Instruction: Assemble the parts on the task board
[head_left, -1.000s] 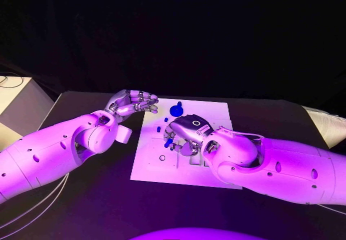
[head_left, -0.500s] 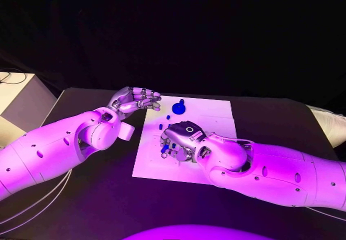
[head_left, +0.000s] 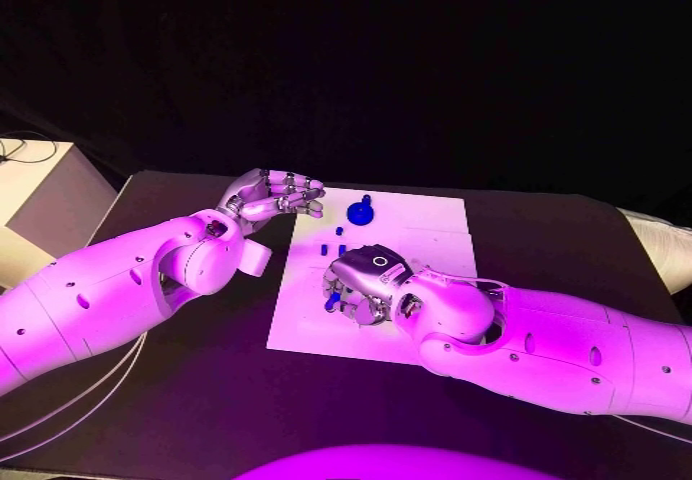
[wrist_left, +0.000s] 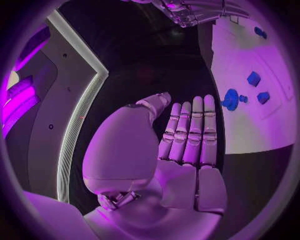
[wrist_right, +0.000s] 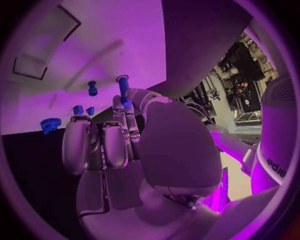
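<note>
Left arm reaches in low; left hand (head_left: 271, 195) raised, palm sideways, fingers (wrist_left: 190, 130) held side by side and lightly curled, holding nothing. Right arm bent across the middle; right hand (head_left: 364, 280) turned palm down, fingers (wrist_right: 119, 127) curled, pinching a blue peg (wrist_right: 122, 86) upright.

white task board (head_left: 418, 225) | blue gear (head_left: 359, 212) near far edge | small blue pegs (head_left: 333, 248)

Black table (head_left: 202, 400), dark backdrop behind
</note>
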